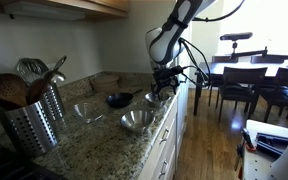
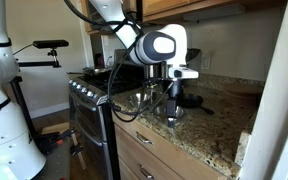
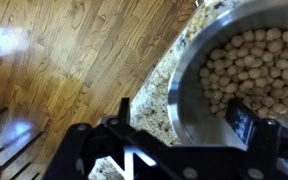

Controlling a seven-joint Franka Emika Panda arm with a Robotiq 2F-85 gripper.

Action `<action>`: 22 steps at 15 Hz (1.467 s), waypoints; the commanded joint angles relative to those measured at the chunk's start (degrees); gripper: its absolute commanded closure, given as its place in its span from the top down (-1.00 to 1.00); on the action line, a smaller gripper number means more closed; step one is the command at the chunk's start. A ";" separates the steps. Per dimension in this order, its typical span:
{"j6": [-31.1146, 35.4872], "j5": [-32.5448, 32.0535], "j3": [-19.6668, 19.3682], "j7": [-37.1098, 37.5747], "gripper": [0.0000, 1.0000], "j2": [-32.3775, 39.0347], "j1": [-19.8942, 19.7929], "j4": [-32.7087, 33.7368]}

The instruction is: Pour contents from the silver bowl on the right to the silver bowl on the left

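Note:
A silver bowl (image 3: 246, 70) holding pale round pieces fills the right of the wrist view, at the counter's edge. My gripper (image 3: 184, 115) is open and straddles its near rim: one finger (image 3: 242, 120) is inside the bowl and the other is outside over the granite. In both exterior views the gripper (image 1: 162, 82) (image 2: 172, 108) points down over this bowl (image 1: 156, 97) at the far end of the counter. One more silver bowl and a clear glass bowl sit nearer the camera; I cannot tell which is the task's left one.
A small dark frying pan sits behind the silver bowls. A perforated metal utensil holder (image 1: 34, 120) with wooden spoons stands at the near end. The granite counter (image 1: 104, 140) drops to a wooden floor (image 3: 74, 60). A dining table and chairs (image 1: 246, 82) stand beyond.

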 commanded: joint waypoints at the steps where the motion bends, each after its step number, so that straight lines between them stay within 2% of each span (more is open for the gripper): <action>1: 0.81 1.40 -1.57 0.03 0.76 1.32 1.69 1.11; 2: 0.84 1.46 -1.66 0.07 0.71 1.51 1.83 1.22; 3: 0.92 1.39 -1.78 0.13 0.30 1.62 1.96 1.29; 5: 0.92 1.35 -1.93 0.14 0.18 1.73 2.18 1.42; 8: 0.77 1.30 -2.11 0.07 -0.26 1.95 2.46 1.73; 11: 0.82 1.33 -2.27 0.05 -0.61 2.00 2.70 2.02; 16: 0.90 1.46 -2.38 0.05 -0.85 1.90 2.80 3.28; 17: 0.89 1.33 -2.45 0.09 -0.76 1.88 2.82 3.49; 22: 0.33 0.90 -2.48 -1.17 -0.77 0.84 2.77 3.52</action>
